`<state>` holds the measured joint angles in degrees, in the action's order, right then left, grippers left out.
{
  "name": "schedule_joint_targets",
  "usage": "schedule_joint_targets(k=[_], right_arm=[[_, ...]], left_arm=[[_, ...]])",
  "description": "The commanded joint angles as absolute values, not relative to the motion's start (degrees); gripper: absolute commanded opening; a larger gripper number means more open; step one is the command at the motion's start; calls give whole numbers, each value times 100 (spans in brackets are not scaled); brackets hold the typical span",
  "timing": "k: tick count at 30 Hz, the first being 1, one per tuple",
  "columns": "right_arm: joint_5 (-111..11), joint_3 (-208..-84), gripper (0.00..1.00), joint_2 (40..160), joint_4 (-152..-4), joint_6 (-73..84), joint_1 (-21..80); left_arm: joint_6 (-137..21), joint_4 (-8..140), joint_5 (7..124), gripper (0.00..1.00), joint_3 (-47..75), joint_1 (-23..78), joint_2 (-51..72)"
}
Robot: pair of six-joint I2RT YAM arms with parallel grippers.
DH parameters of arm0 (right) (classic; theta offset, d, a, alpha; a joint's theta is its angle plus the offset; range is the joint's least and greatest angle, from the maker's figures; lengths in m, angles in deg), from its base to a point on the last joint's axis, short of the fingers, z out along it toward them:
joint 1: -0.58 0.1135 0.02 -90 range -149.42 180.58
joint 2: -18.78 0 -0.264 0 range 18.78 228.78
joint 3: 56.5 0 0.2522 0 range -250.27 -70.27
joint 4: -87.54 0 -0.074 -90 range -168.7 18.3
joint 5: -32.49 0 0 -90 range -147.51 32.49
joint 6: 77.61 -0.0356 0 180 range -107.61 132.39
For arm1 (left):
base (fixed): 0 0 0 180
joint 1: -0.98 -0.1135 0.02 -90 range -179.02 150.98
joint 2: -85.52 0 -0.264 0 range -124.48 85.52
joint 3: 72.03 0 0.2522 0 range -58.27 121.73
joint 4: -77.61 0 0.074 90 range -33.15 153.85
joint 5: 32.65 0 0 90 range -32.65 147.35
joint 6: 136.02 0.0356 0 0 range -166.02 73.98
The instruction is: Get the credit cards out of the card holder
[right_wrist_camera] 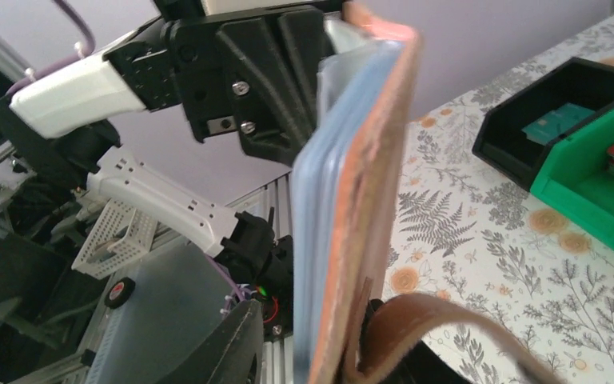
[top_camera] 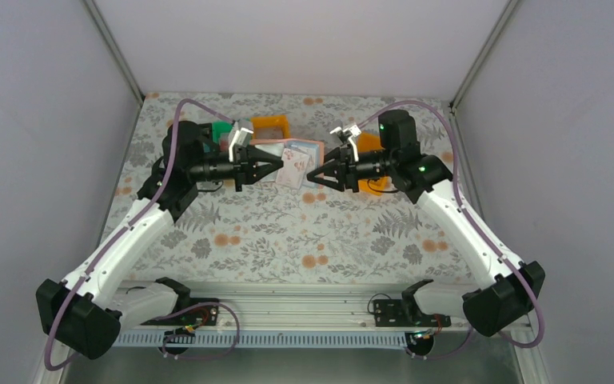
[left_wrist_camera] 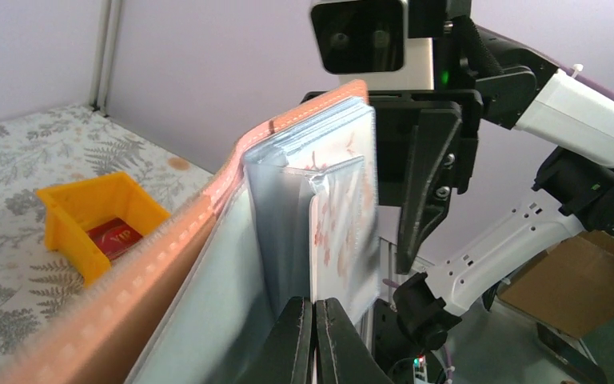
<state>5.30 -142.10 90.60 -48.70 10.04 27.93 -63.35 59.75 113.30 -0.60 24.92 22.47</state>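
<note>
The card holder (top_camera: 297,162) is held up off the table between both grippers, brownish-pink outside (left_wrist_camera: 168,264) with pale blue-grey clear sleeves fanned open. My left gripper (left_wrist_camera: 314,340) is shut on the edge of a whitish-pink credit card (left_wrist_camera: 342,232) with red floral print that sits in a sleeve. My right gripper (right_wrist_camera: 328,352) holds the holder's other side (right_wrist_camera: 368,200). One finger (right_wrist_camera: 228,344) shows beside the sleeves and the other is hidden behind the closing tab (right_wrist_camera: 448,316). In the top view the left gripper (top_camera: 278,166) and the right gripper (top_camera: 312,174) face each other.
An orange bin (left_wrist_camera: 88,212) holds a dark red card (left_wrist_camera: 117,238). A black bin (right_wrist_camera: 528,136) holds a teal card (right_wrist_camera: 556,122), with a green bin (right_wrist_camera: 600,180) beside it. In the top view, a green bin (top_camera: 222,132) and orange bins (top_camera: 272,126) stand at the back.
</note>
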Motion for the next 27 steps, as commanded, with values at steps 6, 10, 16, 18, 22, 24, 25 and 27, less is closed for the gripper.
schedule_joint_targets(k=[6,10,16,18,22,24,25,27], right_arm=[[257,-14296,29,9121,-5681,433,2888],[300,-14370,4,9073,-5584,587,2887],[292,-14434,4,8910,-4832,1256,2795],[356,-14457,4,8943,-4690,1321,2790],[435,-14518,4,9027,-4531,1449,2790],[445,-14551,4,9014,-4522,1495,2781],[446,-14578,4,9007,-4504,1523,2782],[434,-14634,4,9006,-4414,1605,2767]], left_arm=[[-6379,6284,11241,2,-104,2630,2221],[-6265,6155,11302,2,-74,2624,2261],[-5873,5706,11838,2,141,2380,2285],[-5906,5754,11917,2,168,2294,2309],[-6061,5937,12160,2,178,2259,2317],[-5838,5708,12188,2,218,2258,2304],[-5682,5484,12190,2,253,2251,2296],[-5546,5331,12226,2,297,2237,2303]])
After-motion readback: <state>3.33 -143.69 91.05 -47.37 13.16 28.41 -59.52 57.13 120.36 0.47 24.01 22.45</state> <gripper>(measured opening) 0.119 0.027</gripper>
